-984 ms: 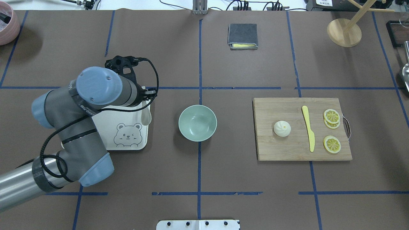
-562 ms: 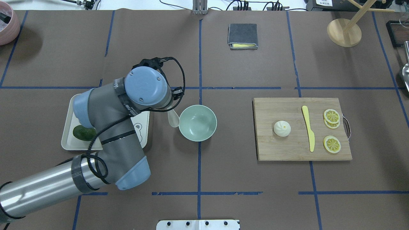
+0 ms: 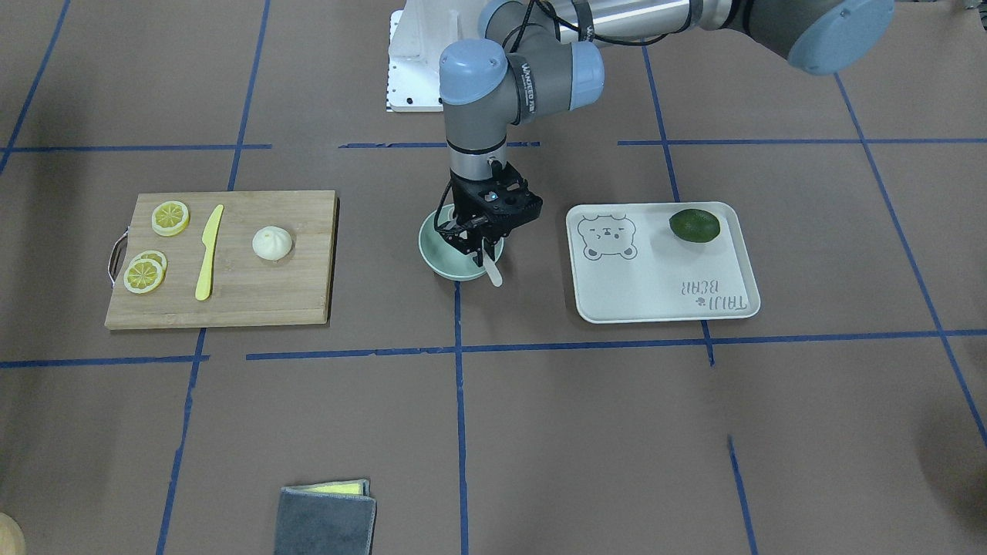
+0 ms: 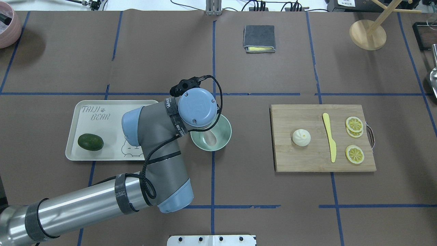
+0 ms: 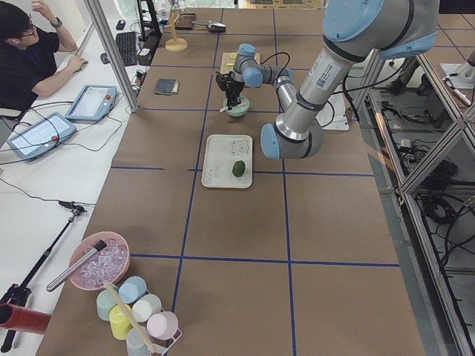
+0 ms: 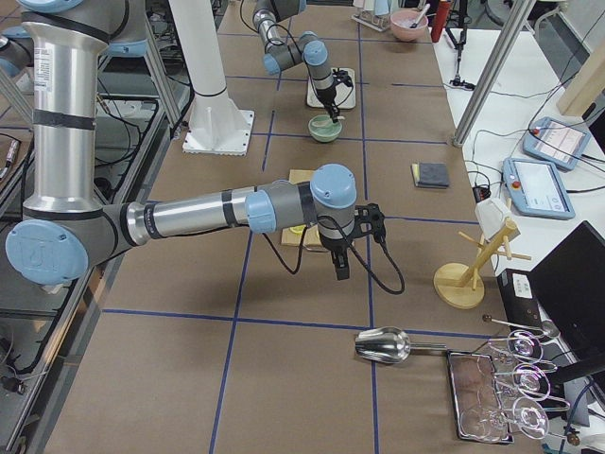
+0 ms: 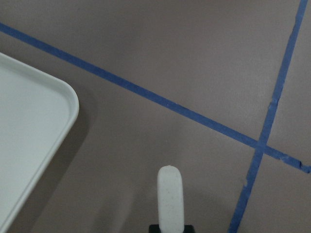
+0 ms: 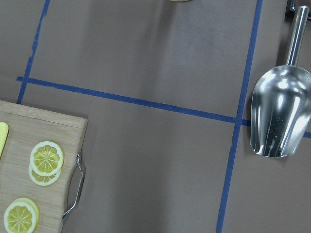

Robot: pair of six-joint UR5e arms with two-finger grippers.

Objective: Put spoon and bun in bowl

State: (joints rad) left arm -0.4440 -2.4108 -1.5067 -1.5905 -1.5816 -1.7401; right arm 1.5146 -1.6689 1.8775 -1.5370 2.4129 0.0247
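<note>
- Presently we see the left arm [image 4: 153,147] reaching across the bench [image 4: 266,191], with its wrist over the bowl [image 4: 224,134]. The pale green bowl stands between the tray [image 4: 102,118] and the cutting board [image 4: 283,157].
- We find the left jaws closed tight on the spoon [image 4: 211,137]. From the front, the spoon hangs at a slant below them.
- From overhead, a rounded pale end of the spoon shows inside the bowl's rim. We cannot tell whether it touches the bowl's floor or wall.
- Through the left wrist camera, we see a narrow pale end of the spoon sticking out past the dark fingertips. Brown bench, blue tape and a corner of the tray lie beyond it.
- We find the bun [image 4: 301,137] resting on the cutting board, well apart from the bowl and untouched.
- Beside the bun on the board lie the yellow knife [image 4: 329,136] and, further out, the lemon slices [image 4: 354,124].
- On the tray we see only the green fruit [image 4: 90,142], near a corner.
- We see the right arm [image 6: 208,213] stretched out low from the right side camera, the right jaws pointing down above the bench past the board's handle end. They are open.
- Looking down through the right wrist camera, we see the lemon slices, the board's handle and a metal scoop [image 8: 279,114].
</note>
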